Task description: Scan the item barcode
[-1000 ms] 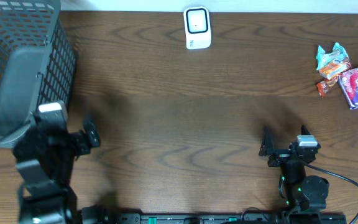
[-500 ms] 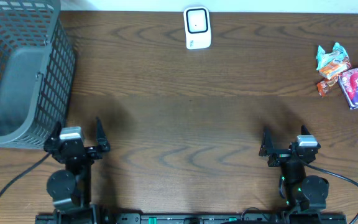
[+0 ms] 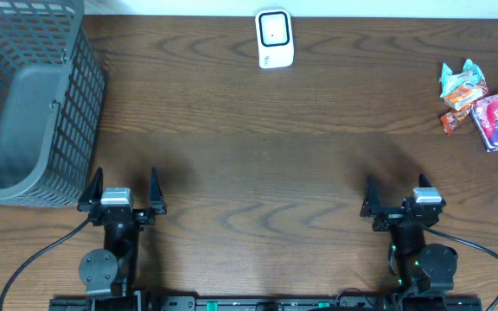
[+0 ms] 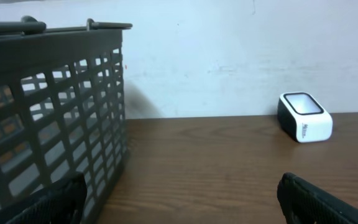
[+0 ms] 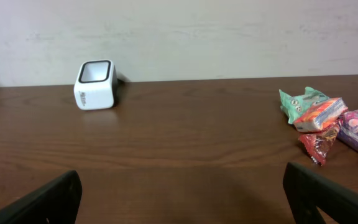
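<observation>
A dark brown wood-grain table (image 3: 258, 155) fills the overhead view. In both wrist views a whitish, scuffed wall (image 5: 229, 31) fills the upper half, meeting the table's far edge.

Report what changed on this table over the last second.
The left gripper came down from its raised spot beside the basket and shifted right, settling by the near edge with its jaws open and empty. Nothing was taken hold of or let go. The right gripper, also open, the basket, the white scanner and the snack packets stayed where they were.
</observation>
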Tool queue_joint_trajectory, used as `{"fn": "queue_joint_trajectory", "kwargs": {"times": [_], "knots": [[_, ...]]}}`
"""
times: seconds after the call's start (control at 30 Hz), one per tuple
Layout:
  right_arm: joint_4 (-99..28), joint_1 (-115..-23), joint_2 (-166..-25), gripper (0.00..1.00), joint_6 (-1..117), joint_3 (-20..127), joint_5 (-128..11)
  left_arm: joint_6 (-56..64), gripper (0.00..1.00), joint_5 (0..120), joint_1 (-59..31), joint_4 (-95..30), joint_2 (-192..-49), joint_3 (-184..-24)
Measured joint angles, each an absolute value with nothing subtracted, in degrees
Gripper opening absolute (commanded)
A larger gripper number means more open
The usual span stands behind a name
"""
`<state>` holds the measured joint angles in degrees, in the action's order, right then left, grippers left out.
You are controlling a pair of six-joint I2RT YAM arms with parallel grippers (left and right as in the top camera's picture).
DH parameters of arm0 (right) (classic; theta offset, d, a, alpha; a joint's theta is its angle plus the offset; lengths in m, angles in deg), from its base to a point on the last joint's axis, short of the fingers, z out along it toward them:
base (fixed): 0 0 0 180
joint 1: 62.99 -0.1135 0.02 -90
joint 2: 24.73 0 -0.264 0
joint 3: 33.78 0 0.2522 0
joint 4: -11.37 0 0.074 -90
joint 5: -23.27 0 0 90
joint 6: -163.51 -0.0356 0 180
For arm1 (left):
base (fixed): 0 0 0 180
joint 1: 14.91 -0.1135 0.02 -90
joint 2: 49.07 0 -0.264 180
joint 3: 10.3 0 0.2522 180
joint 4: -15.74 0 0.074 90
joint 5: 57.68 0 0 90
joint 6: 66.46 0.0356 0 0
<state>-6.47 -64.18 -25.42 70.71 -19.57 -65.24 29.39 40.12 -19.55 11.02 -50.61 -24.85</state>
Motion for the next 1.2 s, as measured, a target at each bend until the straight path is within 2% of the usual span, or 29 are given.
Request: {"fn": "queue_joint_trajectory", "kwargs": {"times": [0.33, 0.7, 1.2], "knots": [[-6.5, -64.2, -25.4, 0.99, 70.7, -19.6, -65.2, 29.4, 0.98, 40.1, -17.9, 13.6, -49.8, -24.5], [-6.4, -64.2, -25.4, 0.99, 70.7, -19.6, -65.2, 29.4, 0.98, 40.1, -15.8, 2.6, -49.7, -24.5], [-6.5, -64.2, -25.4, 0.99, 70.7, -19.6, -65.2, 29.4, 0.98, 39.4, -15.8, 1.1, -49.6, -24.8]]}}
